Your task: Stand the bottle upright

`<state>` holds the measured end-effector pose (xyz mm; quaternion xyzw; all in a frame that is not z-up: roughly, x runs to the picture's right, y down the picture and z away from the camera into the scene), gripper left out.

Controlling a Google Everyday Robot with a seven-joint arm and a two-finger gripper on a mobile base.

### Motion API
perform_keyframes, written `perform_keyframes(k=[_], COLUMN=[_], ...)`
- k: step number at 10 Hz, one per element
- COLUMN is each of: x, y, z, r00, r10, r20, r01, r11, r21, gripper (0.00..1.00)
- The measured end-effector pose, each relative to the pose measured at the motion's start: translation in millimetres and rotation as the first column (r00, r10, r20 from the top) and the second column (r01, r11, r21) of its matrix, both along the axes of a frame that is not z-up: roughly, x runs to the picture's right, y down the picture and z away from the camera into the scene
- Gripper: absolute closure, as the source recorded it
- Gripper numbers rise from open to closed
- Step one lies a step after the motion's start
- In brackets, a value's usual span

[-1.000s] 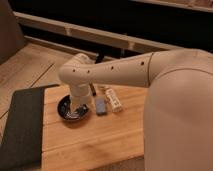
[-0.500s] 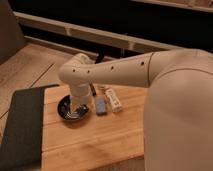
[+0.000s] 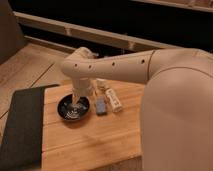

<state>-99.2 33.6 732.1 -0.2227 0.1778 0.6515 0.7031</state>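
One bottle (image 3: 114, 100) lies near the end effector (image 3: 77, 102) (seemingly over a bowl (image 3: 63, 111)).

1. The cream robot arm's gripper (image 3: 77, 100) hangs open over a dark round bowl (image 3: 65, 112).
2. The slim whitish bottle (image 3: 114, 100) lies flat on the wooden table (image 3: 90, 145), just beside a flat blue-grey block (image 3: 101, 107).

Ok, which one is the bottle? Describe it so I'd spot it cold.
On the wooden tabletop, right of the dark bowl that the end effector hangs over, small things sit close together. The bottle is the rightmost: slim, whitish, lying on its side, unlike the flat blue-grey block next to it.
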Motion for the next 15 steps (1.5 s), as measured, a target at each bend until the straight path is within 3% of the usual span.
perform_keyframes(k=[1,2,4,5,8,9,11,13,15], x=[7,15,38,51,45,57,92,136,161], y=[-36,-71,-111,-123,-121,-114,-115,-129,-141], z=[9.0,11.4,2.7,-0.1,-0.2,9.0,28.1,53.2,75.8], r00=[1.000,0.998,0.995,0.995,0.994,0.995,0.991,0.979,0.972], r10=[0.009,0.020,0.045,0.055,0.054,0.078,0.133,0.197,0.228], r20=[0.026,0.062,0.089,0.087,0.096,0.068,0.004,-0.047,-0.062], r01=[-0.011,-0.030,-0.068,-0.080,-0.081,-0.094,-0.130,-0.178,-0.203], r11=[0.9963,0.9848,0.9588,0.9479,0.9499,0.9549,0.9558,0.9466,0.9397], r21=[0.085,0.171,0.276,0.309,0.302,0.282,0.264,0.269,0.275], gripper=[0.35,0.35,0.35,0.35,0.35,0.35,0.35,0.35,0.35])
